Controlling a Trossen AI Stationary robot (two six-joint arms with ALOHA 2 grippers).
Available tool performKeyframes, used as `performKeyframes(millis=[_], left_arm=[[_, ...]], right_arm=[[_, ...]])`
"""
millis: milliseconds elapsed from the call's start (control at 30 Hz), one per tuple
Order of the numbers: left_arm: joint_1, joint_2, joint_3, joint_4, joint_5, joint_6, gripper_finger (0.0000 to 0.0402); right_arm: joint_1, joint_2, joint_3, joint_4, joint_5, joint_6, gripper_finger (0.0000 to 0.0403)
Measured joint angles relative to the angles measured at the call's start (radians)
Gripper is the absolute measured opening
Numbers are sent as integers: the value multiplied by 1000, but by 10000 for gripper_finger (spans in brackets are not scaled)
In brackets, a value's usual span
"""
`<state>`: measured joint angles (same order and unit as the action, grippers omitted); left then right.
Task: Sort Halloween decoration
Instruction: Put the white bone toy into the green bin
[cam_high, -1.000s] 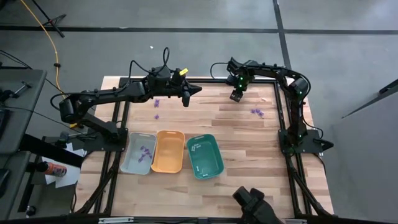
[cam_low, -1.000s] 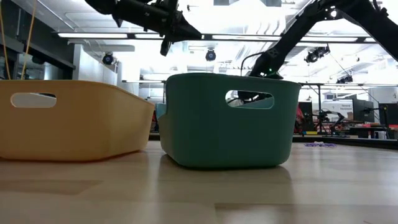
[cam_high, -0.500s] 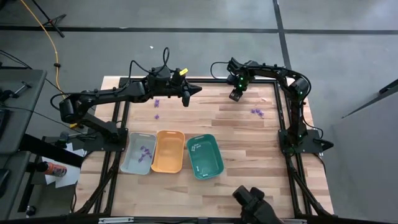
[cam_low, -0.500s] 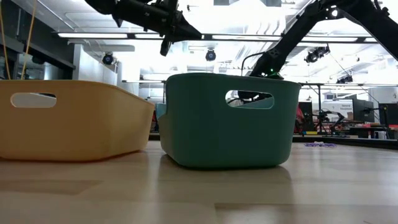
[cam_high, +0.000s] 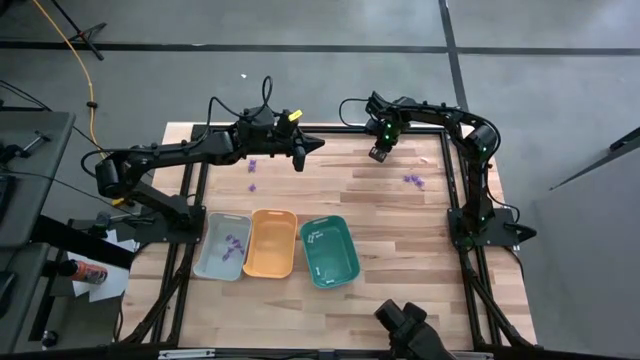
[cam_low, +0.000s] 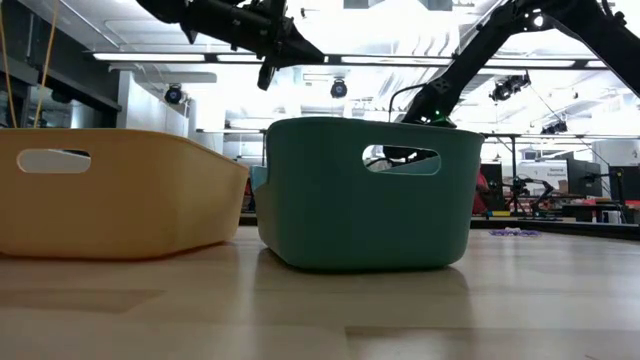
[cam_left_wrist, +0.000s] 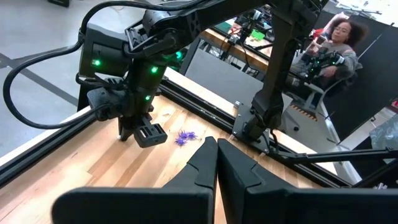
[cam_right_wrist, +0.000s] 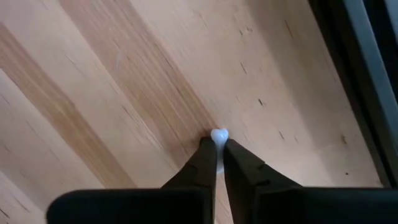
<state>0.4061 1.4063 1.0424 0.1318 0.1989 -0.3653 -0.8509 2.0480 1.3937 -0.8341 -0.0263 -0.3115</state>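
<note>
A white piece (cam_right_wrist: 219, 134) of the decoration sits pinched in the right gripper (cam_right_wrist: 216, 153) at the wooden table's (cam_high: 400, 230) far edge; purple pieces (cam_high: 412, 180) lie right; the left gripper (cam_high: 314, 145), jaws shut and empty, hangs far-left; a person sits beyond.
</note>
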Motion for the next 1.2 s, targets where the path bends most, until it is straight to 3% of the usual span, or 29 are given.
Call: performKeyframes(millis=[900,1033,1200], left_arm=[[2,-1,0,-19,0,31,0],[34,-31,-1,-84,2,53,0],[88,-98,-2,-177,0,53,0]], right_arm=[[-3,0,8,-9,-12,-7,3],[-23,-34,31,-20,-67,-11,2],[-53,-150,54,-10,-229,-4,2]])
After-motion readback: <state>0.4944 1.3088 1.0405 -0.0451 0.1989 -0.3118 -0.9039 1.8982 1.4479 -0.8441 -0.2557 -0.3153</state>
